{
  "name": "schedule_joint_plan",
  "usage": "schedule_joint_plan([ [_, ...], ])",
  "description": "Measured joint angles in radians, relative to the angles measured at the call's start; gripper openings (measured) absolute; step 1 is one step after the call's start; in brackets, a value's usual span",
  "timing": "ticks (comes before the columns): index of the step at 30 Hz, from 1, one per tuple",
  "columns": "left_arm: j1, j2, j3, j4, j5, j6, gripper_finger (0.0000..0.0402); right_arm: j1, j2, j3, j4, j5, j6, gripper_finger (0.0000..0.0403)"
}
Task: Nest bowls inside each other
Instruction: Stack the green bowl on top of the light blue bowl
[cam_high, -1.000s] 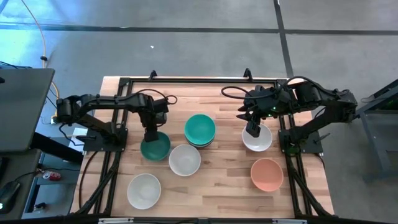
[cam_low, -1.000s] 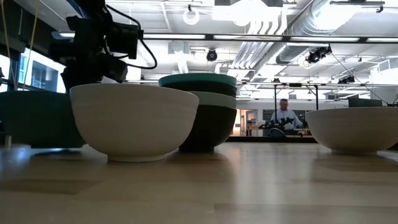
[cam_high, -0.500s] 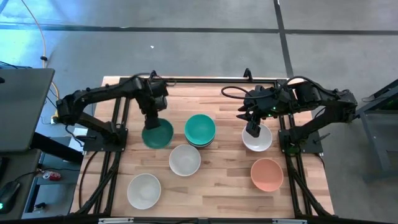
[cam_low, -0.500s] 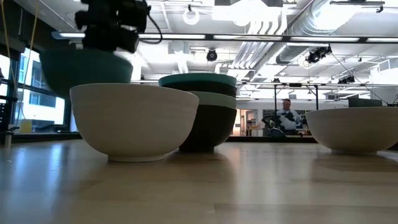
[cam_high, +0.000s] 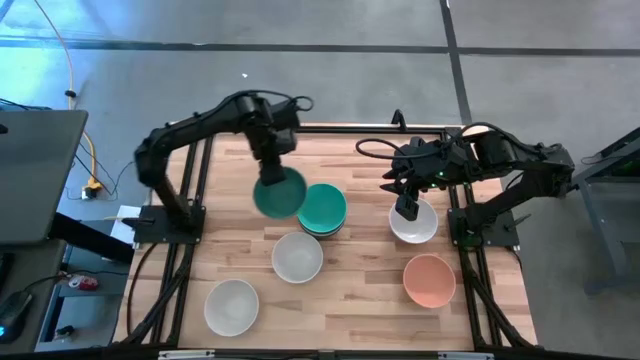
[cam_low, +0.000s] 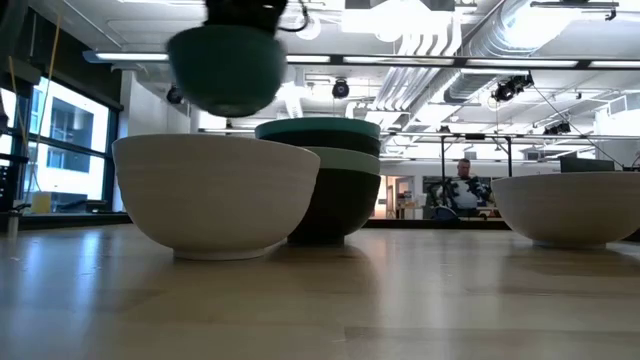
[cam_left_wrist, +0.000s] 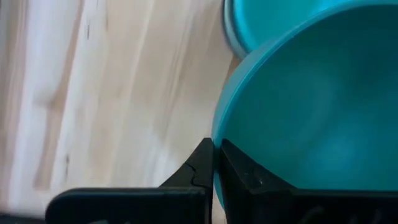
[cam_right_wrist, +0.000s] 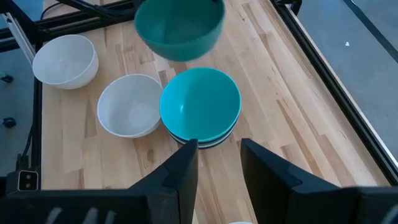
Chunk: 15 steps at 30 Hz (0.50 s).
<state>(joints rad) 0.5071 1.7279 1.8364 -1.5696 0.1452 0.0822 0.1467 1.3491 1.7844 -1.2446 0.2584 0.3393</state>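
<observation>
Above the wooden table (cam_high: 360, 300), the left gripper (cam_high: 268, 168) is pinching the rim of a round smooth dark green bowl (cam_high: 279, 193) — fingers (cam_left_wrist: 202, 165) pressed together on its edge — and holding it in the air just left of the stack of bowls topped by a teal one (cam_high: 322, 208). Right gripper (cam_high: 407, 209) is hanging over a white bowl (cam_high: 414, 224) on the right side, fingers (cam_right_wrist: 180, 168) spread apart, gripping nothing. Two more white bowls (cam_high: 297, 257) are sitting nearer, left of centre — a salmon pink bowl (cam_high: 430, 281) is sitting near right.
</observation>
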Motion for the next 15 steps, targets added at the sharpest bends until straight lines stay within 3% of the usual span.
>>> schedule_joint_plan([
  [6, -0.042, 0.162, 0.202, 0.000, 0.011, 0.020, 0.0000, 0.000, 0.000, 0.000, -0.001, -0.001, 0.003, 0.0114],
  [15, -0.094, 0.340, 0.331, -0.001, 0.057, 0.037, 0.0000, 0.000, 0.000, 0.000, -0.019, -0.006, 0.002, 0.0114],
])
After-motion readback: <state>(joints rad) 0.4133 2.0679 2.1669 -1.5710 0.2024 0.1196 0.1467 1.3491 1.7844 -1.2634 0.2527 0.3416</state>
